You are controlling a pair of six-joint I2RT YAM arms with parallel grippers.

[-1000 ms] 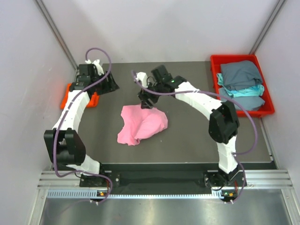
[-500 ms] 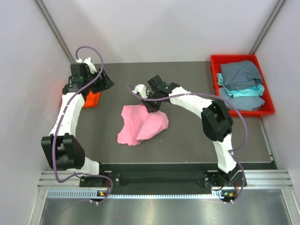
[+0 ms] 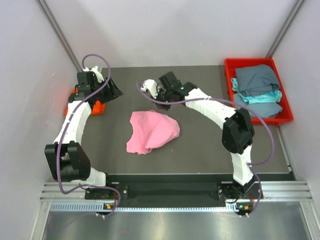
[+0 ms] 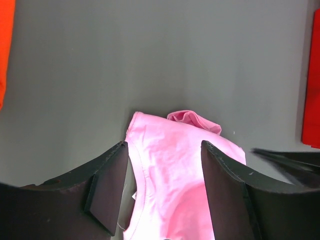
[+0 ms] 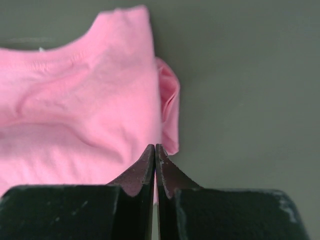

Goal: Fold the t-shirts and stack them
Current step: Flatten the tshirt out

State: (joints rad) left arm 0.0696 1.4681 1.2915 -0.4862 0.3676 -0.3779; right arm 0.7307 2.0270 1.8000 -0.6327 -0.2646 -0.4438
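Note:
A light pink t-shirt (image 3: 152, 131) lies crumpled on the dark table, near the middle. My right gripper (image 3: 168, 98) hovers just beyond its far edge. In the right wrist view its jaws (image 5: 155, 146) are shut tip to tip, with the pink t-shirt (image 5: 75, 115) lying below them and no cloth between them. My left gripper (image 3: 114, 90) is at the far left, open and empty, and looks across at the pink t-shirt (image 4: 175, 165). An orange plastic tray (image 3: 94, 106) lies partly hidden under the left arm. Grey-blue (image 3: 257, 79) and teal (image 3: 260, 97) t-shirts are stacked at the right.
A red plastic tray (image 3: 229, 67) at the far right corner holds the stacked shirts. Light walls close in the table on the left, back and right. Both arm bases stand at the near edge.
My right gripper came down to the pink shirt's far edge, shut, then rose back with nothing in it. The shirt stayed on the table. The left arm shifted slightly.

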